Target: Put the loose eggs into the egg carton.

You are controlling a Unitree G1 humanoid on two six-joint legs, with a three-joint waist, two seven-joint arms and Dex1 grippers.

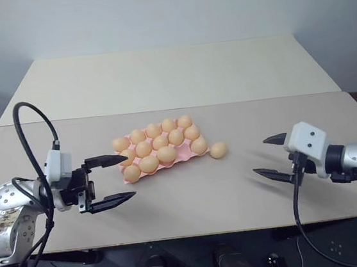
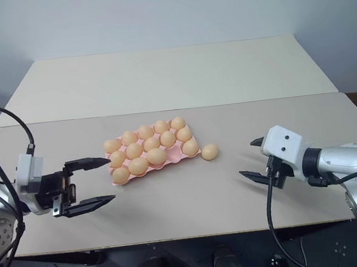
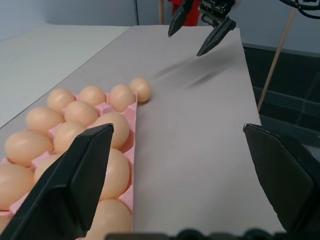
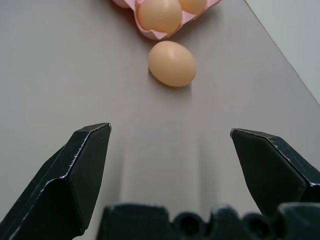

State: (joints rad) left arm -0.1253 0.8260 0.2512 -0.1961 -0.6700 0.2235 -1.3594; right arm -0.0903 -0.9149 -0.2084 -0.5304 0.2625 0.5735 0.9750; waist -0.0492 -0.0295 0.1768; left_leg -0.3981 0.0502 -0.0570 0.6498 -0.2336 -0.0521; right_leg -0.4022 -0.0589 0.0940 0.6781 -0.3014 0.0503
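My left gripper and right gripper both hang over the table with fingers spread wide, holding nothing; beyond them one loose egg lies just beside the egg carton, smooth, tan-orange; I judge a clumsy nudge would roll it away, since it rests free.

Even soft light, faint shadows, right pincer perhaps slightly motion-blurred
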